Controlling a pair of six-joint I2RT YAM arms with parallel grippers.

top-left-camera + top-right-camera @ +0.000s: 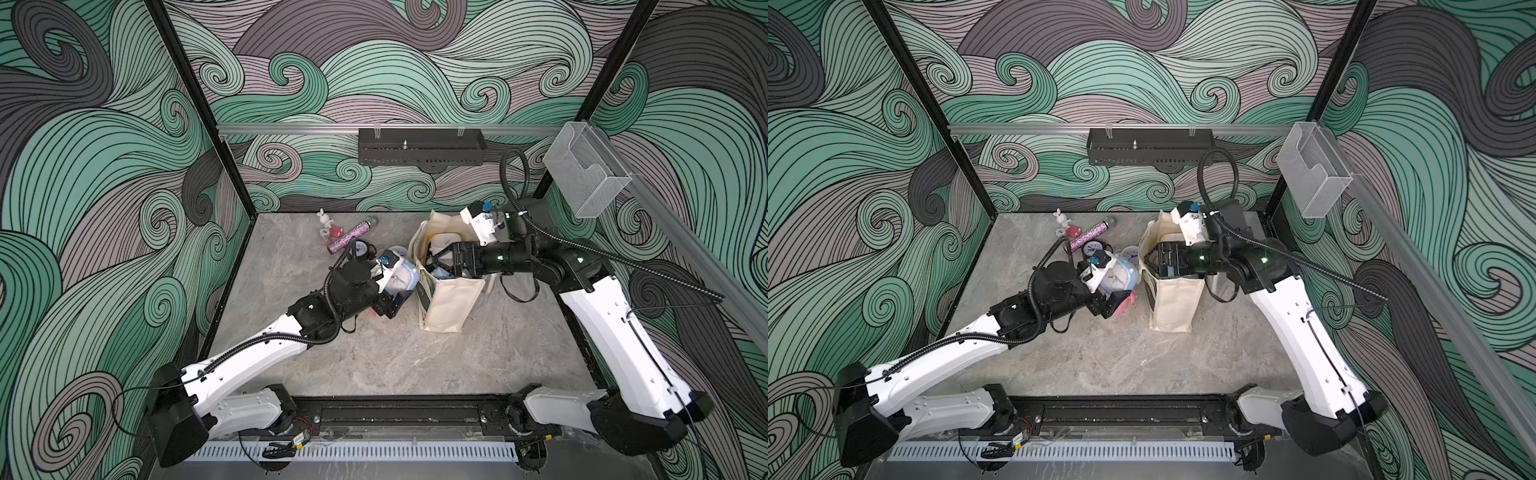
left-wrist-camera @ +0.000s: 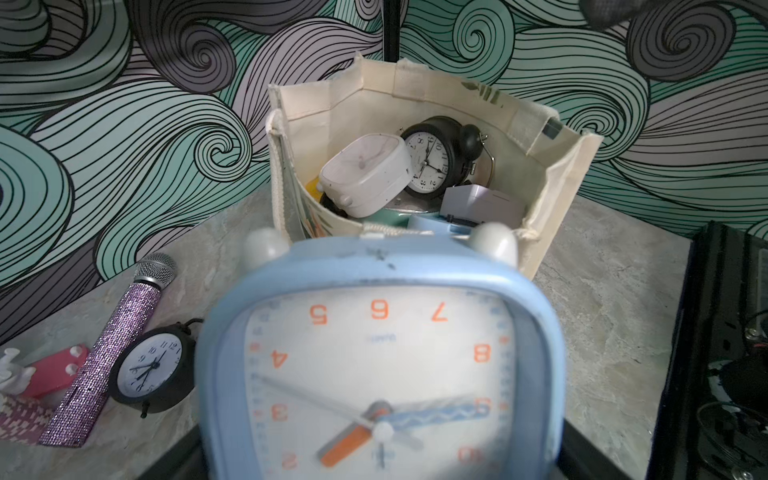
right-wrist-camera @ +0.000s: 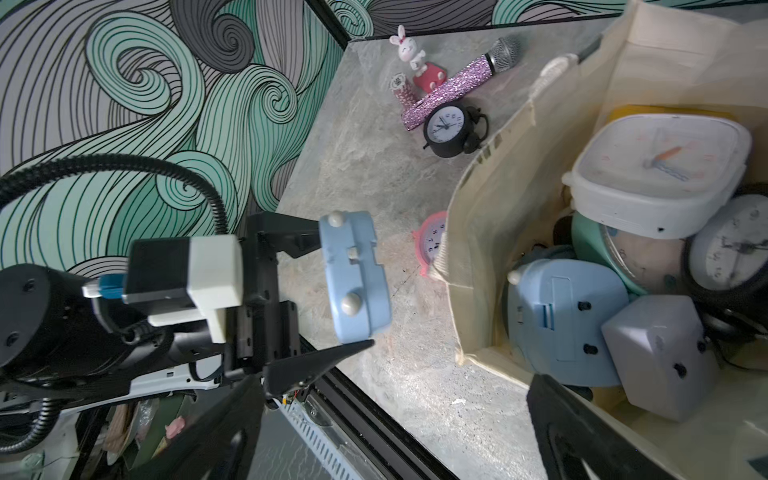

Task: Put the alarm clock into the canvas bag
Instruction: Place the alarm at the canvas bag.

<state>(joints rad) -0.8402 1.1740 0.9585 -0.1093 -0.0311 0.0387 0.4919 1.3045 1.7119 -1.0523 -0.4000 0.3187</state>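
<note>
My left gripper (image 3: 345, 291) is shut on a light blue alarm clock (image 3: 357, 266), one finger on each side of its wide body. The clock (image 2: 382, 365) fills the left wrist view with its face upside down, held above the table just left of the canvas bag (image 1: 449, 303). The cream bag (image 2: 552, 187) stands upright with its mouth open and holds several clocks: a white square one (image 2: 365, 170), a black twin-bell one (image 2: 432, 158), and blue, mint and lilac ones. My right gripper (image 1: 436, 262) hangs open over the bag's rim, holding nothing.
A small black clock (image 3: 446, 129) and a pink clock (image 3: 432, 241) sit on the table left of the bag. Behind them lie a purple glitter microphone (image 3: 457, 83), a bunny figure (image 3: 409, 54) and a red toy (image 3: 430, 77). A black rail (image 1: 399, 409) runs along the table's front edge.
</note>
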